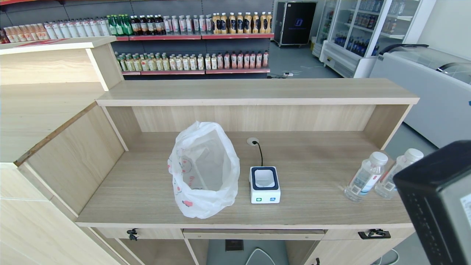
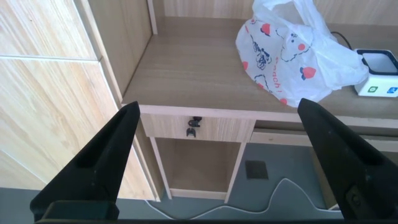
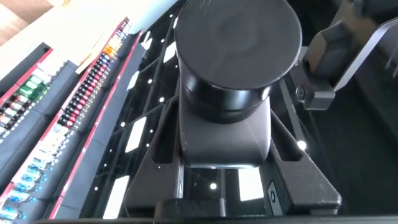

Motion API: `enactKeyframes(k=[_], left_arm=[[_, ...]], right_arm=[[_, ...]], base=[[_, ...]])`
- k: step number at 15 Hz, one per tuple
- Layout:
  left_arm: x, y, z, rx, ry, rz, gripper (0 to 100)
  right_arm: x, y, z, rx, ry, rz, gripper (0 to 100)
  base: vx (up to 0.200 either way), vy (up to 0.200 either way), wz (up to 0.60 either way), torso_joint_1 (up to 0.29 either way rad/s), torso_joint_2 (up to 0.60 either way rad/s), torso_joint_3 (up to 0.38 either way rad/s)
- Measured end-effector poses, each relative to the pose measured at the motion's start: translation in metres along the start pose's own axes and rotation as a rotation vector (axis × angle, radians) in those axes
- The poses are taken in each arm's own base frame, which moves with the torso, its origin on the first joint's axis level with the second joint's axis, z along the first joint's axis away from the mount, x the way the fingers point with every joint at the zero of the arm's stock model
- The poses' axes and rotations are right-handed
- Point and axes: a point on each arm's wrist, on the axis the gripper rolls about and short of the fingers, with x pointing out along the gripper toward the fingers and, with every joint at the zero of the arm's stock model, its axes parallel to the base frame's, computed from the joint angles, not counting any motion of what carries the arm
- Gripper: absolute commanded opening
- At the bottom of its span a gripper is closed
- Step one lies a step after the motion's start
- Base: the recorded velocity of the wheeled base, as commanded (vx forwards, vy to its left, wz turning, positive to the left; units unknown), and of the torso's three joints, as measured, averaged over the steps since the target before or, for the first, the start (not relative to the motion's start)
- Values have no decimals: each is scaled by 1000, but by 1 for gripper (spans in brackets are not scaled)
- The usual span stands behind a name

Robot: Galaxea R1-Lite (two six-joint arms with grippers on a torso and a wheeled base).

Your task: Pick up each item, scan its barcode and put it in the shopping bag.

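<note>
1. We see the first bottle (image 1: 365,177) and the second bottle (image 1: 396,173) standing upright, caps up, side by side at the right end of the tabletop (image 1: 312,162).
2. The left gripper (image 2: 217,106) is held high before the tabletop's front left edge, fingers spread wide and well apart from both bottles. The right arm (image 1: 438,202) is near them, and its gripper is closed on something.
3. The shopping bag (image 1: 204,173) stands with its mouth open upward, just beside the scanner (image 1: 265,184).
</note>
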Motion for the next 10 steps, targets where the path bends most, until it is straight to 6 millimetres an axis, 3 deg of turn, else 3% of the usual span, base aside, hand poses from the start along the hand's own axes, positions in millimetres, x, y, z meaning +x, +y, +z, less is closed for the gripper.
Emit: enactKeyframes(k=[6, 10], left_arm=[[0, 0, 0, 0, 0, 0, 100], [0, 0, 0, 0, 0, 1, 100]], right_arm=[[1, -1, 0, -3, -3, -10, 0], [2, -1, -9, 131, 13, 7, 0]], base=[[0, 0, 0, 0, 0, 0], [0, 0, 0, 0, 0, 0]])
